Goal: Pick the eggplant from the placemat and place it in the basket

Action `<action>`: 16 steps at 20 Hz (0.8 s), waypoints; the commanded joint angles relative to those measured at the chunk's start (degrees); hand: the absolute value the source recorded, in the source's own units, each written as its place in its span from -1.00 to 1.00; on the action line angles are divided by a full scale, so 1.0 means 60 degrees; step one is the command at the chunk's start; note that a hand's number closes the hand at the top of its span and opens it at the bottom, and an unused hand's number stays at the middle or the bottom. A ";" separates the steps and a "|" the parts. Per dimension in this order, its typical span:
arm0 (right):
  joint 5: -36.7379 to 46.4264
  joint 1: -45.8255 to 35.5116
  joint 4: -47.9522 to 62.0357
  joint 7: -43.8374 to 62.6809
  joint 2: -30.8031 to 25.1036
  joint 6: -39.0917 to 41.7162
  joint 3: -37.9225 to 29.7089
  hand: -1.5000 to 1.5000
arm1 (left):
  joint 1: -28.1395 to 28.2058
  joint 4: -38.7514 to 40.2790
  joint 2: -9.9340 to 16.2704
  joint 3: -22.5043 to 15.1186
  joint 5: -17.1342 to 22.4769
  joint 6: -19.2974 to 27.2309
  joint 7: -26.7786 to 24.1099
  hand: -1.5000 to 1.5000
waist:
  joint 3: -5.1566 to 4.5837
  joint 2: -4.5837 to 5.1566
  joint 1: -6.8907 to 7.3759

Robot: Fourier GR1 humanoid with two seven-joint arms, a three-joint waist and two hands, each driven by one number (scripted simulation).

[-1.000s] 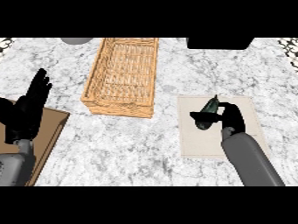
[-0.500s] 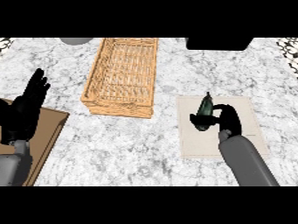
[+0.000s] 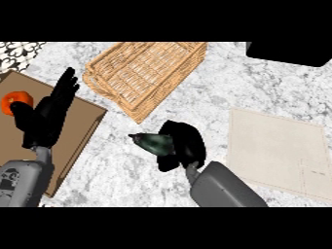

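You have the eggplant, dark, glossy and tapered, clasped in the curled fingers of the right hand, over bare marbled counter. The beige cloth placemat lies flat at its 3 o'clock. The woven wicker basket sits at 12 o'clock. Your left hand rests at 9 o'clock, fingers straight, over a brown board bearing a round orange item.

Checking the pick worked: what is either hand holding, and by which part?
The right hand is curled round the eggplant's rear part; its pointed end sticks out. The left hand holds nothing.
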 commanded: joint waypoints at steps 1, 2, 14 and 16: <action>-0.0729 0.0123 -0.0800 -0.1222 0.0165 -0.0899 0.2107 1.00 | -0.0405 0.0102 -0.0125 -0.0207 -0.0104 -0.0020 0.0090 0.00 | 0.0081 0.0091 0.0150; -0.0821 0.0027 -0.1128 -0.1319 0.0167 -0.1358 0.2479 1.00 | -0.0269 0.0217 -0.0239 -0.0240 -0.0195 0.0116 -0.0015 0.00 | 0.0059 0.0033 0.0010; -0.1585 -0.1863 -0.2931 -0.0931 0.0174 -0.5762 0.4730 1.00 | -0.0065 0.0559 -0.0462 -0.0152 -0.0510 0.0670 0.0055 0.00 | -0.0022 -0.0225 -0.0843; -0.1465 -0.2338 -0.2691 -0.0427 0.0173 -0.6264 0.4746 1.00 | -0.0084 0.0572 -0.0036 0.0163 -0.0387 0.0434 -0.0037 0.00 | -0.0031 -0.0248 -0.0811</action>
